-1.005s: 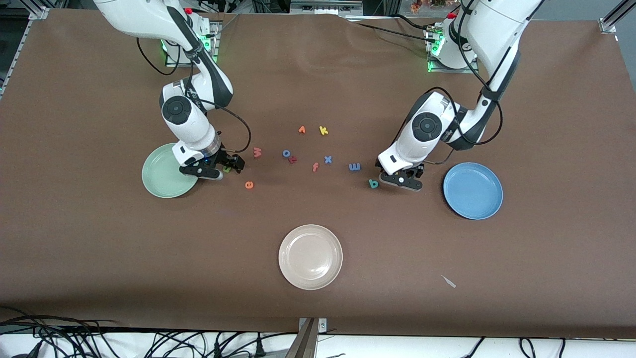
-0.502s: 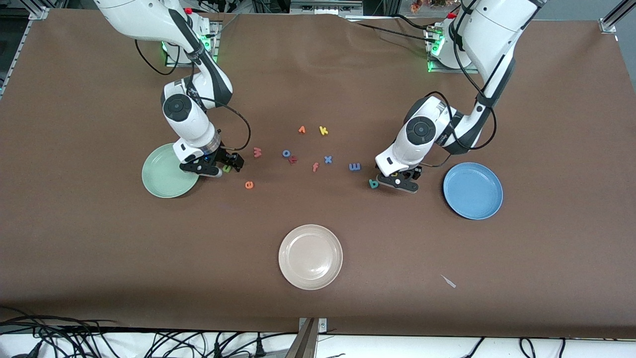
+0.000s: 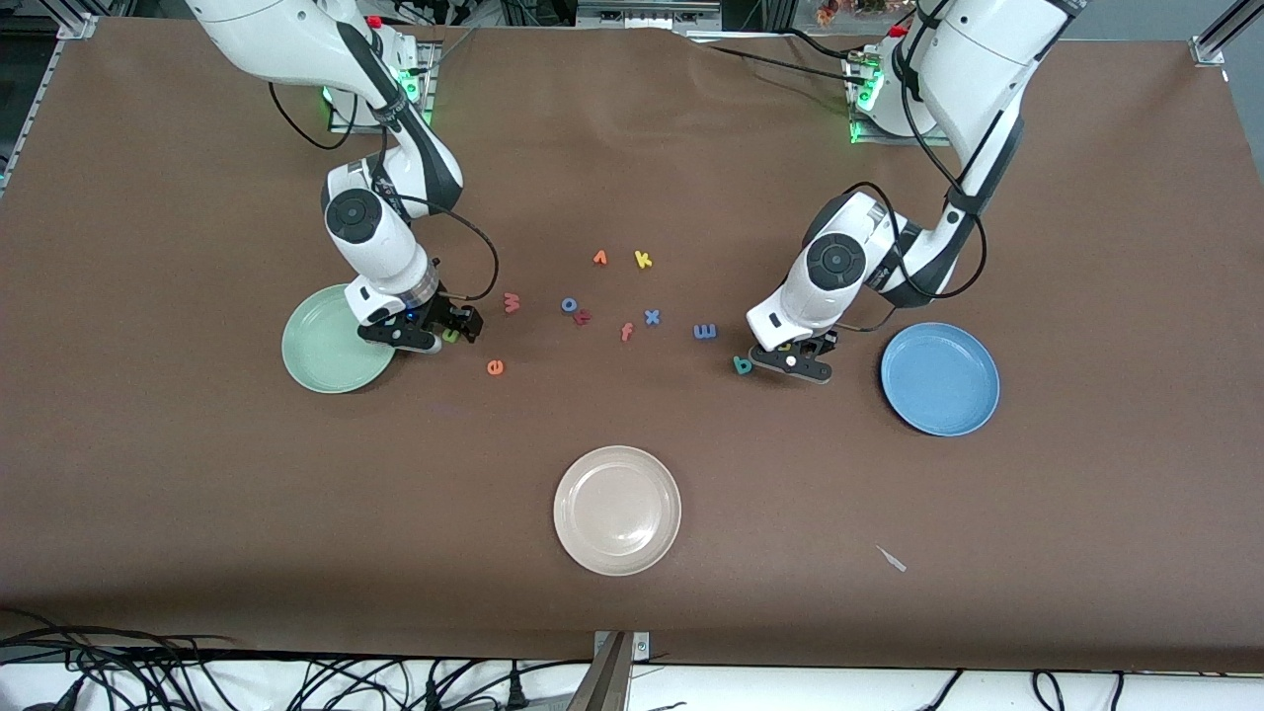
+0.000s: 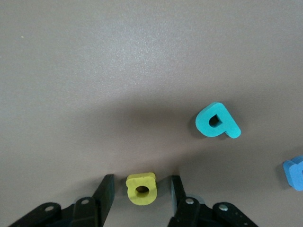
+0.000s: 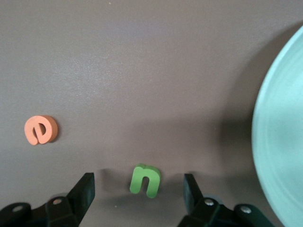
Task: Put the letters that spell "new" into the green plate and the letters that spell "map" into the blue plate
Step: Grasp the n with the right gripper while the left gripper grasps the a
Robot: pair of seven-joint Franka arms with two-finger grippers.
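Both task plates lay empty: green plate (image 3: pixel 336 341) at the right arm's end, blue plate (image 3: pixel 939 378) at the left's. Nothing delivered yet. Right pincer (image 5: pixel 139 188) straddled the olive n (image 5: pixel 146 180), fingers wide, untouching. Left pincer (image 4: pixel 140 190) bracketed the yellow a (image 4: pixel 141 188), narrower, not gripping. Orange e (image 3: pixel 495 367), teal p (image 3: pixel 743 366), blue m (image 3: pixel 704 332) and pinkish w (image 3: pixel 511 302) waited on the worktop (image 3: pixel 632 148).

I see bare table around the p (image 4: pixel 217 121), while the green plate (image 5: pixel 279 142) crowds the n (image 5: pixel 146 180).
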